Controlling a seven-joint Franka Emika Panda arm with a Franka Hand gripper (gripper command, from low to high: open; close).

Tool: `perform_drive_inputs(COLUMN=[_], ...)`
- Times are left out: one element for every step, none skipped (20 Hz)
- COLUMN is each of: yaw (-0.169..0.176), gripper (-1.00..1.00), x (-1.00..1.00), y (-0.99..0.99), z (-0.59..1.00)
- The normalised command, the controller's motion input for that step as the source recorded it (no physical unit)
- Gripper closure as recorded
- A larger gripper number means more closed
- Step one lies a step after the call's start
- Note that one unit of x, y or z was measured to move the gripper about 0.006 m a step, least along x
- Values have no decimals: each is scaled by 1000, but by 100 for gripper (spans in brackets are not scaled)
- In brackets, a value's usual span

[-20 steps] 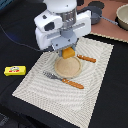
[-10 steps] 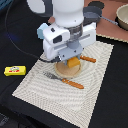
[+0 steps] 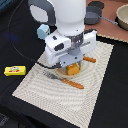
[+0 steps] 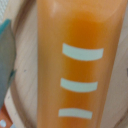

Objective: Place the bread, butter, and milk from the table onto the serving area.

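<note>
My gripper [image 3: 72, 63] is opening around the bread [image 3: 73, 69], an orange-brown loaf, and sets it down on the round tan plate [image 3: 62, 71] on the serving area [image 3: 75, 102], the cream placemat. In the wrist view the bread [image 4: 82, 60] fills the frame with its pale dashes, and the plate [image 4: 22, 80] shows around it. The fingers are partly hidden by the hand in the exterior view. The butter [image 3: 15, 71], a yellow box, lies on the black table [image 3: 20, 45] at the exterior view's left of the mat. The milk [image 3: 43, 30], a pale blue carton, stands behind the arm.
A fork [image 3: 64, 80] and a knife [image 3: 90, 60] with orange handles flank the plate. A reddish-brown board [image 3: 107, 27] with a grey pot [image 3: 93, 16] and a bowl [image 3: 122, 17] sits at the back right. A black cable [image 3: 15, 35] loops over the table.
The arm has come down and shifted toward the exterior view's right, bringing the bread from above the plate down onto it. Butter and milk have not moved.
</note>
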Motion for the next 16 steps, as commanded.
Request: perform_drive_inputs(yaw=[96, 90, 79, 77, 74, 61, 45, 34, 18, 6, 0, 0, 0, 0, 0, 0], gripper=[-100, -100, -100, -100, -100, -100, -100, -100, -100, -100, -100, -100, -100, -100, -100, -100], x=[-337, -534, -626, -669, -766, -829, -909, -949, -1000, -1000, -1000, -1000, -1000, -1000, -1000, -1000], y=[220, 140, 111, 89, 49, 34, 11, 0, 0, 0, -54, -154, -229, -280, -349, -377], z=[900, 820, 769, 711, 597, 540, 469, 420, 351, 286, 203, 100, 9, 0, 0, 0])
